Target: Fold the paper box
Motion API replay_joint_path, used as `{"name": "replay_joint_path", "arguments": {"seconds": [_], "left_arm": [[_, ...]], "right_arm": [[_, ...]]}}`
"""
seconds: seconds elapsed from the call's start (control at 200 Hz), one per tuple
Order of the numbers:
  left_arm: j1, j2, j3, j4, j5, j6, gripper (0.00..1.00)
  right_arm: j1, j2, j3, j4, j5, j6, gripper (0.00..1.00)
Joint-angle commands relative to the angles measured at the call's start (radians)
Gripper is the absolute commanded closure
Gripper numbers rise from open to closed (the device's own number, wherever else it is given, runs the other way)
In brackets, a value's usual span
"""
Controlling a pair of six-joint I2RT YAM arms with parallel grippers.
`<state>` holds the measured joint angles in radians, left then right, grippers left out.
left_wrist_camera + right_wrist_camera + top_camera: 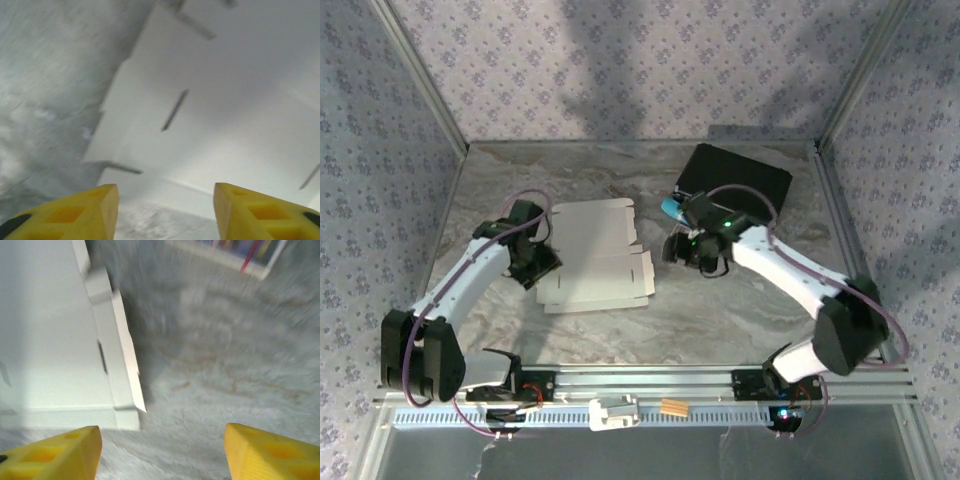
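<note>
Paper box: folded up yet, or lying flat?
Spread flat: the paper box lies as an open die-cut sheet on the table, tabs and slits showing, no walls raised.

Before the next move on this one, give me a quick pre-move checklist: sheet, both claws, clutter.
1. Paper box lies as an unfolded sheet on the table: ok.
2. Left claw at the sheet's left edge, jaws apart, nothing between them: ok.
3. Right claw beside the sheet's right edge, jaws apart over bare table: ok.
4. Either claw touching the sheet: no, both are held above it: ok.
5. Black case lies apart from the sheet, behind the right arm: ok.
</note>
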<state>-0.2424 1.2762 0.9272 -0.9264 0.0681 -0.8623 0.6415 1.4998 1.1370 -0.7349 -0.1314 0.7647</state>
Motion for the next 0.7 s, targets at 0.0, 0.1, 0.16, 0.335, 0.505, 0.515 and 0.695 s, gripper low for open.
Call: {"name": "replay_joint_path", "arguments": {"seconds": [0.0, 0.1, 0.16, 0.335, 0.505, 0.515, 0.695], "left_arm": [[0.061, -0.031, -0.043, -0.056, 0.068, 0.036, 0.48], [0.064, -0.043, -0.034, -0.044, 0.055, 0.048, 0.48], [0.065, -0.041, -0.027, -0.045, 0.05, 0.051, 0.47], [0.075, -0.033, -0.044, -0.037, 0.062, 0.067, 0.47], [0.075, -0.013, -0.042, -0.023, 0.09, 0.082, 0.47], [0.075, -0.012, -0.041, -0.023, 0.091, 0.082, 0.47], [0.063, -0.006, -0.001, -0.036, 0.092, 0.107, 0.48]], "right_arm": [[0.039, 0.125, 0.047, 0.013, -0.069, -0.127, 0.37], [0.03, 0.244, 0.088, 0.066, -0.141, -0.2, 0.43], [0.012, 0.283, 0.067, 0.128, -0.215, -0.193, 0.45], [-0.007, 0.36, 0.064, 0.21, -0.289, -0.188, 0.48], [0.003, 0.407, 0.076, 0.248, -0.32, -0.17, 0.52], [0.005, 0.41, 0.076, 0.248, -0.318, -0.17, 0.53], [0.003, 0.433, 0.086, 0.215, -0.261, -0.168, 0.61]]}}
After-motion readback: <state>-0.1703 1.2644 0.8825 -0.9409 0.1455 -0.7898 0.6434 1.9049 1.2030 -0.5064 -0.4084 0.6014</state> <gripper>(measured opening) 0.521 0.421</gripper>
